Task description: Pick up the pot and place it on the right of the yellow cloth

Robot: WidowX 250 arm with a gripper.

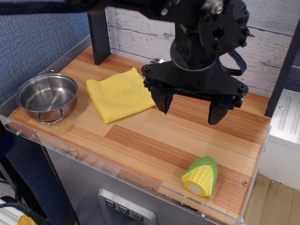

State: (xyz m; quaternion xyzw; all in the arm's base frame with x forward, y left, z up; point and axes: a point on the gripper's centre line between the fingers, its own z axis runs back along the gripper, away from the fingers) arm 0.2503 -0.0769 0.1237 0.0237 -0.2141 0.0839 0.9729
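Single overhead-oblique view of the wooden table (pixel 154 140). The gripper (pixel 190 108) hangs above the middle of the table with its two fingers spread wide and nothing between them. The pot (pixel 47 97) stands upright at the far left corner, well apart from the gripper, one wire handle (pixel 49 118) facing the front edge and the other toward the back. The cloth (pixel 119 93) lies flat between pot and gripper; its right corner sits just under the left finger in this view, though how high the finger rides above it cannot be judged from one angle. The corn (pixel 201 176) lies near the front right edge.

Probable hazards. The arm must cross over the cloth to reach the pot; a low pass could snag and drag the cloth, shifting the reference for placement. The pot's rim is thin and polished, so a pinch on it may slip or tip the pot. The pot sits close to the left and front edges, and a sideways nudge might push it against the clear guard. The target zone right of the cloth looks open, with the corn well clear.
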